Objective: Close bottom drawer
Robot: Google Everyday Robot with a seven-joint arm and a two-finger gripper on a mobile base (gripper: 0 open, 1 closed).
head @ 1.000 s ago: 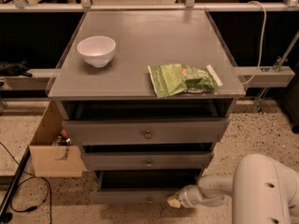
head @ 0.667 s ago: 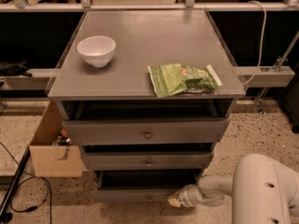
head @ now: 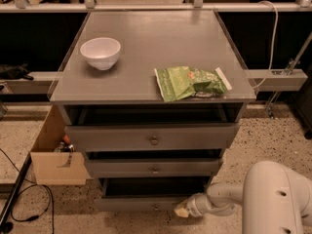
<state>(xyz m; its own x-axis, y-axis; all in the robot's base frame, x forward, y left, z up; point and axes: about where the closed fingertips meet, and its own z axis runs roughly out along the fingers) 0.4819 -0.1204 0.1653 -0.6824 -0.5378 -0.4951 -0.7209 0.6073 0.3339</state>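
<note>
The bottom drawer (head: pixel 139 204) is the lowest and narrowest grey front of the cabinet. It stands pulled out, with its dark interior (head: pixel 153 185) showing above the front and a small round knob (head: pixel 156 207) at mid-front. My gripper (head: pixel 182 210) is at the end of the white arm (head: pixel 219 202) coming in from the lower right. Its pale tip sits at the right end of the drawer front, touching or nearly touching it.
The mid-width drawer (head: pixel 153 167) and the widest top drawer (head: pixel 152 138) are both partly out above. A white bowl (head: pixel 100 52) and a green snack bag (head: pixel 191 82) lie on the cabinet top. An open cardboard box (head: pixel 54 155) stands at the left, with black cables (head: pixel 19 199) on the floor.
</note>
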